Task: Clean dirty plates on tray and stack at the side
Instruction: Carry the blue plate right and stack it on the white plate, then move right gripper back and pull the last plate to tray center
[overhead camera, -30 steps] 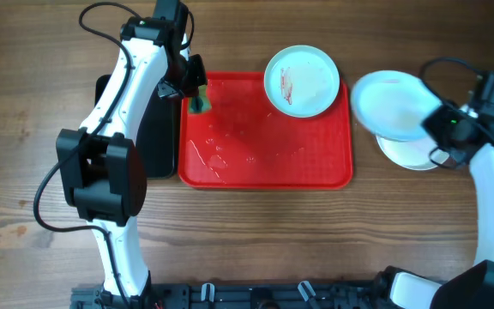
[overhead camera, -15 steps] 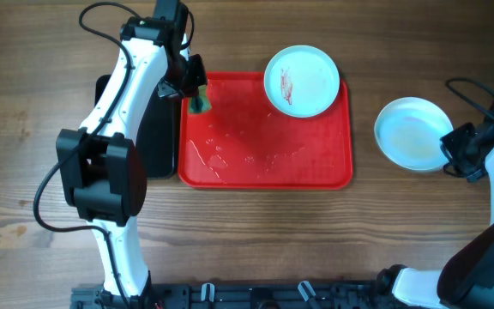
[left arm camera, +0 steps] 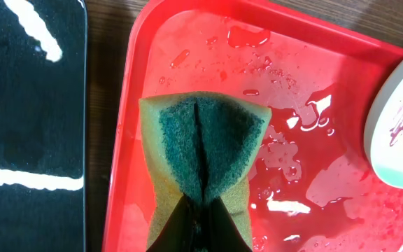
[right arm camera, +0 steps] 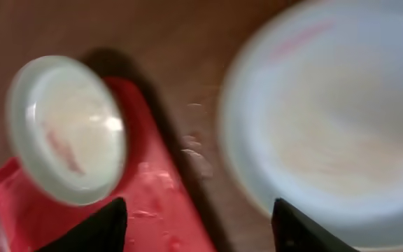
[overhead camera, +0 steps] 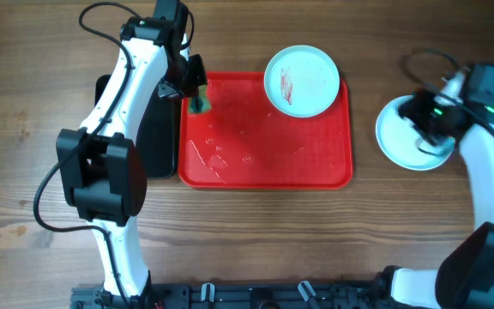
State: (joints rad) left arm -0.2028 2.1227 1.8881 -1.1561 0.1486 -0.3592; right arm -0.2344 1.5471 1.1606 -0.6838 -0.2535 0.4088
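The red tray point(overhead camera: 264, 159) lies wet in the middle of the table. One plate point(overhead camera: 302, 80), pale with a reddish smear, sits in its far right corner and also shows as a plate point(right arm camera: 65, 129) in the blurred right wrist view. A clean pale blue plate point(overhead camera: 399, 137) rests on another plate right of the tray. My right gripper point(overhead camera: 420, 114) hovers over it, open and empty, fingertips point(right arm camera: 110, 224) wide apart. My left gripper point(overhead camera: 197, 96) is shut on a green-and-yellow sponge point(left arm camera: 201, 147), folded and held at the tray's far left corner point(left arm camera: 138, 84).
A black tray point(overhead camera: 157, 146) lies just left of the red one, partly under my left arm; it shows as a black tray point(left arm camera: 26, 105) with white streaks. Water puddles point(overhead camera: 208, 154) spread across the red tray floor. A cable point(overhead camera: 427, 58) loops behind the right arm.
My right gripper carried the pale blue plate down to the spot right of the tray, let go and swung back over it while opening. The left arm and sponge stayed put.
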